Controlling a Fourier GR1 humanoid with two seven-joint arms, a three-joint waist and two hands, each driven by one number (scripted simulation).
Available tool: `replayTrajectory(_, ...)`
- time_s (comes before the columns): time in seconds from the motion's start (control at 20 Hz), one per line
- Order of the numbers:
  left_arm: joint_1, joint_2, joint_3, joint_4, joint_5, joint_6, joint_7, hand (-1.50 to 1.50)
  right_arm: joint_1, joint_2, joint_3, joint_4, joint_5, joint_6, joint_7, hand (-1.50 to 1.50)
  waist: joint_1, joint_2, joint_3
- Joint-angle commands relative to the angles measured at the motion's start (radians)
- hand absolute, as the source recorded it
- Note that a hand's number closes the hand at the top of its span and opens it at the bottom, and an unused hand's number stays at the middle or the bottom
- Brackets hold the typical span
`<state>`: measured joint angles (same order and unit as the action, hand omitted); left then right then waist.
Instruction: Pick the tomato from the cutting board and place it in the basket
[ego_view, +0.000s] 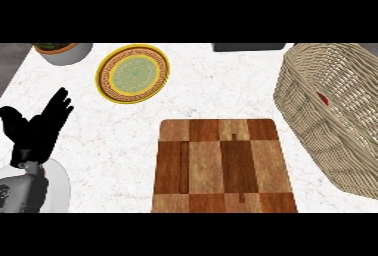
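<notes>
Fingers on the left hand (37, 127) are straight and pointing up, holding nothing; it rests at the left edge of the view, above its grey forearm (29, 187). No right hand shows anywhere, so nothing can be said of its fingers.

Nearest the robot lies the cutting board (224, 167), and its top is bare: no tomato sits on it. Beyond and to the right stands the basket (332, 117), and through its weave a small patch of red (323, 98) shows, which I judge to be the tomato already inside. If so, the placing looks done, and what remains is to leave the basket undisturbed and keep any arm clear of its rim.

Farther back, a yellow-rimmed plate (133, 74) lies well apart from the board. At the far left corner a pot (63, 51) is cut off by the frame, as is a dark object (249, 47) at the far edge. The basket's right side runs out of view, and the red patch is too small to confirm its shape.
</notes>
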<state>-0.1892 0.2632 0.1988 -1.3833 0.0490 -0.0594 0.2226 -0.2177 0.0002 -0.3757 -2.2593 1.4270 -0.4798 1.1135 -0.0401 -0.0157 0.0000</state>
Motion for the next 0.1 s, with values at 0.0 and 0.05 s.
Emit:
replayTrajectory(0.0,0.037,-0.007,-0.004,-0.037,0.013,-0.016,-0.007,0.0,0.259,0.0,0.091,-0.268,-0.105,0.103,0.12,-1.5,0.001,-0.001,0.001)
replayTrajectory(0.05,0.039,0.013,0.008,-0.032,0.014,-0.024,-0.007,0.0,0.309,0.0,0.098,-0.325,-0.145,0.131,0.12,-1.5,-0.005,-0.002,0.001)
